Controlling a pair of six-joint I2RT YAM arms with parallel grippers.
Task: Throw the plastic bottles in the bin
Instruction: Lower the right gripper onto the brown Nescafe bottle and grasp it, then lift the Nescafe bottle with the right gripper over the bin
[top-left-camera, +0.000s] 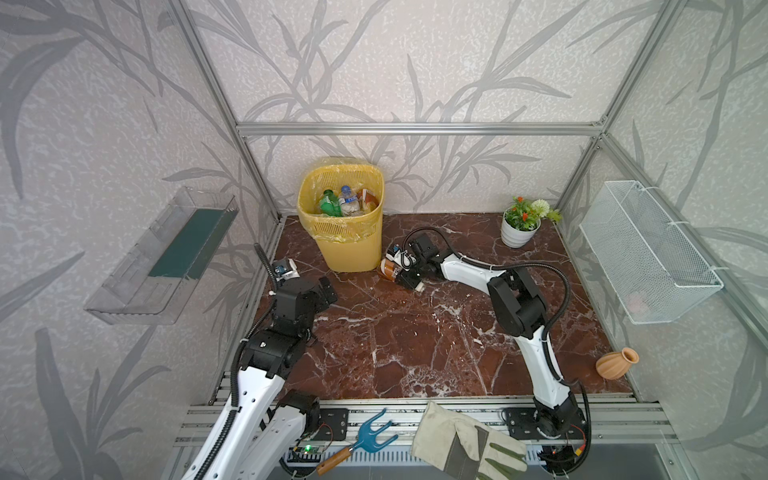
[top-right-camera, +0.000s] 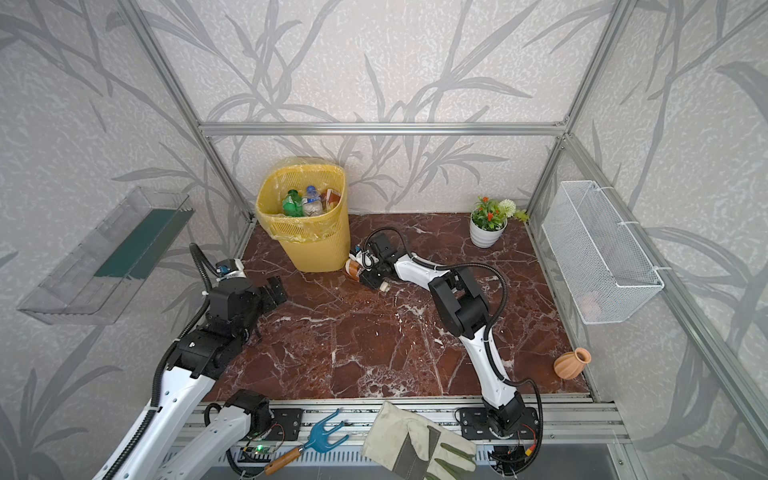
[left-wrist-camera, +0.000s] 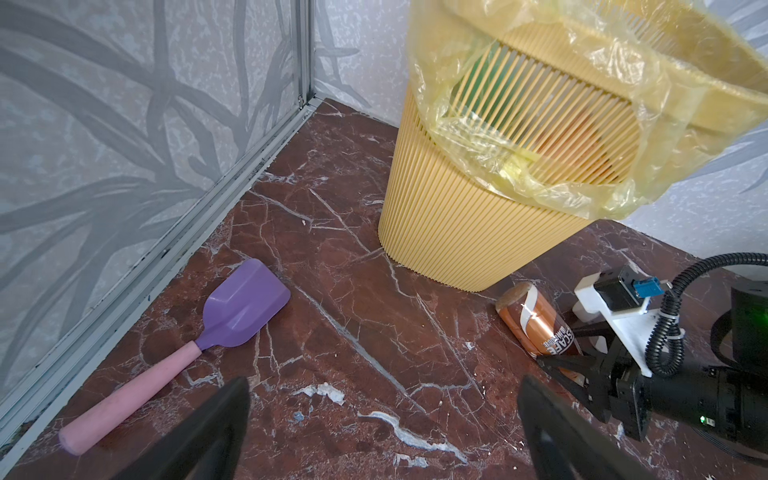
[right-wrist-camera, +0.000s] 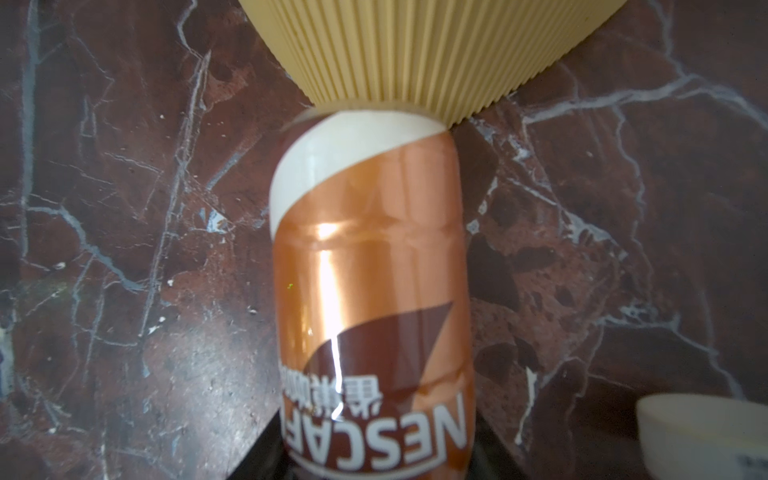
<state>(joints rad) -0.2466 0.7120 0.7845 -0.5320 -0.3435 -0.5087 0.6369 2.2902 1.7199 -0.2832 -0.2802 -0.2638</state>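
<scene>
In both top views the right arm stretches low over the table (top-left-camera: 415, 332). The right hand (top-left-camera: 402, 272) is closed around a brown bottle (top-left-camera: 388, 269), which lies on its side just ahead of the hand and next to the bin (top-left-camera: 349, 245). The left hand (top-right-camera: 276, 289) hangs well apart from them.

In the left wrist view the left hand (left-wrist-camera: 384, 382) is open, its fingers wide apart. The brown bottle (left-wrist-camera: 536, 320) is off to its side, and the label shows "SCAFE".

In the right wrist view the fingers (right-wrist-camera: 253, 453) press the brown bottle (right-wrist-camera: 370, 270). "NESCAFE" reads upside down.
</scene>
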